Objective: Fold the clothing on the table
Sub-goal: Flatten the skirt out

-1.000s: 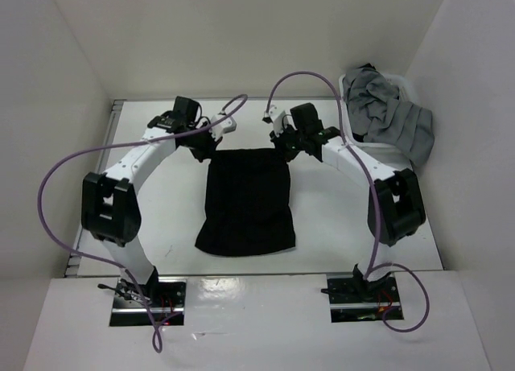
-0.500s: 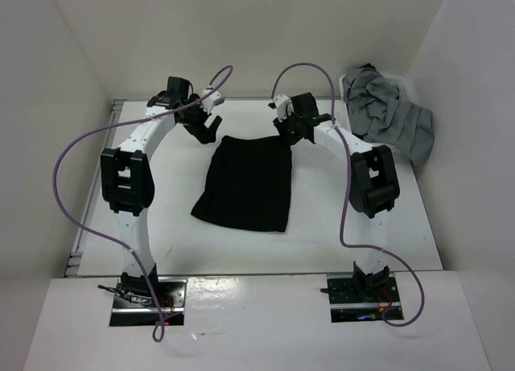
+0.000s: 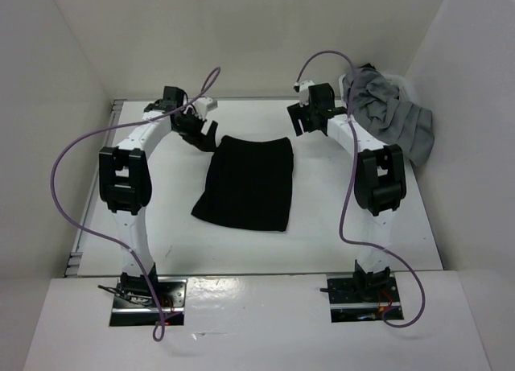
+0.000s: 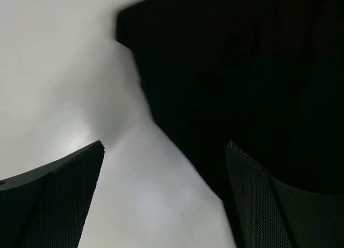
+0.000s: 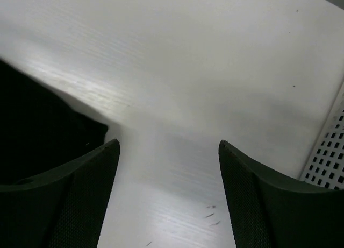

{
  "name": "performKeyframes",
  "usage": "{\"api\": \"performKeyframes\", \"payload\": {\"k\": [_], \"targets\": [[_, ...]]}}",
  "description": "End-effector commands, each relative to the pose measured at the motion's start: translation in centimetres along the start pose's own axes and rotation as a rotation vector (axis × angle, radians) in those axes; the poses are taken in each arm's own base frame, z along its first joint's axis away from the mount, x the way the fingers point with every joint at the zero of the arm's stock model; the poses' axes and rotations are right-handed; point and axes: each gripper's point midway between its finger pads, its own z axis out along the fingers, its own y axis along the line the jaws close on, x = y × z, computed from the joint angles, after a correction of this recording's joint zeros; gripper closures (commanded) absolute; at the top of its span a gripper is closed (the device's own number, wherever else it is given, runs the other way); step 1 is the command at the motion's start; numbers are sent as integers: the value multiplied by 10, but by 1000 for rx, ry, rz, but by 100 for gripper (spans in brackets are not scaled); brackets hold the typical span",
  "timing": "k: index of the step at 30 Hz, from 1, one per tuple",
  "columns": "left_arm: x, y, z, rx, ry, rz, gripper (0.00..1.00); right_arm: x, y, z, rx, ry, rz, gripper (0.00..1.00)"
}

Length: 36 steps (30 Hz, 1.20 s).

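The black clothing (image 3: pixel 245 182) lies flat in a rough rectangle on the white table (image 3: pixel 322 218). My left gripper (image 3: pixel 201 132) hovers just off its far left corner, open, with bare table between the fingers. In the left wrist view the clothing (image 4: pixel 242 81) fills the upper right, beside my left gripper (image 4: pixel 164 148). My right gripper (image 3: pixel 303 117) is up past the far right corner, open and holding nothing. In the right wrist view my right gripper (image 5: pixel 169 146) is over bare table, and a corner of the clothing (image 5: pixel 43 135) shows at left.
A heap of grey garments (image 3: pixel 390 117) spills out of a white basket at the back right corner. The basket's perforated wall (image 5: pixel 328 151) shows at the right edge of the right wrist view. White walls enclose the table on three sides.
Both grippers were shut on the clothing's far corners, carried that edge toward the back and laid it flat. They have opened and drawn away from the corners, the right one farther back and right.
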Motion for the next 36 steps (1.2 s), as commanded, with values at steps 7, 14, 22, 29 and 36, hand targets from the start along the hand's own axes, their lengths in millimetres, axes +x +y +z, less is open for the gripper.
{"api": "performKeyframes", "payload": {"k": [7,14,22,29,36], "targets": [[54,-80,-5,195,109,-119,0,-12,61,-95,-234,-46,3,19],[80,-92,0,218,160,-145,0,12,96,-105,-325,22,-75,18],[98,-104,-2,260,212,-190,0,38,133,-69,-365,128,-170,18],[107,-112,-13,261,237,-195,0,57,146,-40,-405,179,-192,18],[115,-117,-16,273,269,-217,0,83,148,-12,-392,239,-202,18]]}}
